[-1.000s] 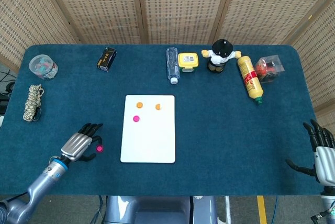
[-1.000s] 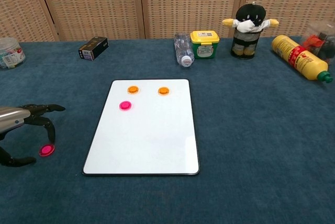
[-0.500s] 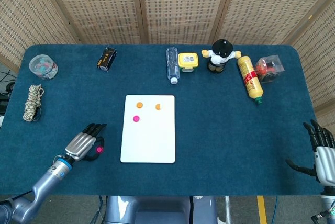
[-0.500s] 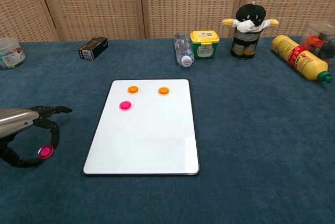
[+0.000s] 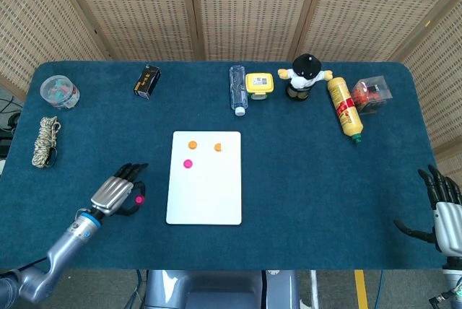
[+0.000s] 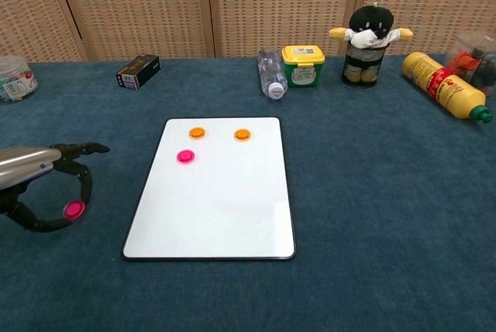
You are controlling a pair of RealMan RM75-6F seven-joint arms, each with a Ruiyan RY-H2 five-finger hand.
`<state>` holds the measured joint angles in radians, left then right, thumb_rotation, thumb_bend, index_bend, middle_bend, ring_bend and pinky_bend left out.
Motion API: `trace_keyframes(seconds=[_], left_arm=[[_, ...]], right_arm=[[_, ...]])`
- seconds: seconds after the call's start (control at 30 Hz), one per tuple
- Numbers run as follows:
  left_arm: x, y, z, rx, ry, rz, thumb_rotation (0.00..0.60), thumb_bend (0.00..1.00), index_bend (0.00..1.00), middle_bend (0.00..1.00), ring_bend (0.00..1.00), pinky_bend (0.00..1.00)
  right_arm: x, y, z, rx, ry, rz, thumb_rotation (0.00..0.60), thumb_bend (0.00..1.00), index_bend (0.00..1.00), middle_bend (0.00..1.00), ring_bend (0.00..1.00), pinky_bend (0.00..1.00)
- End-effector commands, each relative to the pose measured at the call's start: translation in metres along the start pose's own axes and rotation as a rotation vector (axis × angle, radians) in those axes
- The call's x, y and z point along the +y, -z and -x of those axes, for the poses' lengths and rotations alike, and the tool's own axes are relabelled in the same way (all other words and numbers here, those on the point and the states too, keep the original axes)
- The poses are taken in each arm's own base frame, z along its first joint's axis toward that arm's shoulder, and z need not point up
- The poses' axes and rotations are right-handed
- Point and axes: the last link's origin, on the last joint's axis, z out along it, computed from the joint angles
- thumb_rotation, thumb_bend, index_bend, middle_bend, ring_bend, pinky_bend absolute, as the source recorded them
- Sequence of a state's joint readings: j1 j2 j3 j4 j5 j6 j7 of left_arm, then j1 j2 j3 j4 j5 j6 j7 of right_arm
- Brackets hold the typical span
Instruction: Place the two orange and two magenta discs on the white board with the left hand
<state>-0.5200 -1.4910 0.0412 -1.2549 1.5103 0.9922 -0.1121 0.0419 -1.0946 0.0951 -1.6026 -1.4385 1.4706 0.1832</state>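
Pictured at the table (image 5: 303, 179): left hand (image 5: 115, 193) near the front-left corner, thumb and a fingertip pinching the last magenta disc (image 6: 74, 209), other fingers (image 6: 85, 148) stretched forward and slightly apart, disc apparently just clear of the blue cloth, though hard to confirm. Lying just beside the hand, toward the table's middle, the white board (image 5: 205, 208), already carrying 2 orange discs (image 5: 192, 144) near its far edge and 1 magenta disc on the board (image 5: 188, 164) close to its left edge. Seen at the front-right corner, well apart from the work: right hand (image 5: 444, 204), fingers spread, holding nothing. Ranged along the far edge: small black box (image 5: 147, 81), clear bottle (image 5: 237, 89) on its side, yellow tub (image 5: 259, 83), penguin toy (image 5: 305, 76), yellow squeeze bottle (image 5: 343, 107), clear box of red pieces (image 5: 372, 93); at the left edge, a round clear container (image 5: 59, 92) and a coil of rope (image 5: 45, 141). Judged from appearance: disc light, rigid, thin and probably smooth plastic, so prone to slipping or flipping from a pinch; best taken across its rim by thumb and fingertip, kept level, lowered flat onto bare board surface clear of the 3 discs already there.
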Motion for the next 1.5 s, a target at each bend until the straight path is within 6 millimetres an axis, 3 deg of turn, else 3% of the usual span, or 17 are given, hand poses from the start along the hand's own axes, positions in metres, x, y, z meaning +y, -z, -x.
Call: trace_keyframes(seconds=[0.03, 0.27, 0.5, 0.83, 1.5], left_arm=[[0.014, -0.020, -0.020, 0.028, 0.017, 0.030, 0.600, 0.33, 0.63, 0.00, 0.00, 0.00], [0.049, -0.077, -0.046, 0.045, 0.054, 0.071, 0.600, 0.33, 0.63, 0.00, 0.00, 0.00], [0.086, -0.123, -0.051, 0.013, 0.072, 0.082, 0.600, 0.33, 0.63, 0.00, 0.00, 0.00], [0.116, -0.154, -0.051, -0.002, 0.048, 0.068, 0.600, 0.33, 0.63, 0.00, 0.00, 0.00], [0.125, -0.172, -0.046, -0.028, 0.075, 0.025, 0.600, 0.33, 0.63, 0.00, 0.00, 0.00]], right_arm=[[0.000, 0.000, 0.000, 0.000, -0.001, 0.000, 0.600, 0.03, 0.00, 0.00, 0.00, 0.00], [0.000, 0.000, 0.000, -0.003, -0.007, 0.003, 0.600, 0.03, 0.00, 0.00, 0.00, 0.00], [0.001, -0.001, 0.000, -0.008, -0.017, 0.006, 0.600, 0.03, 0.00, 0.00, 0.00, 0.00], [0.001, -0.001, -0.001, -0.012, -0.029, 0.007, 0.600, 0.03, 0.00, 0.00, 0.00, 0.00], [0.002, 0.000, -0.002, -0.009, -0.040, 0.009, 0.600, 0.03, 0.00, 0.00, 0.00, 0.00]])
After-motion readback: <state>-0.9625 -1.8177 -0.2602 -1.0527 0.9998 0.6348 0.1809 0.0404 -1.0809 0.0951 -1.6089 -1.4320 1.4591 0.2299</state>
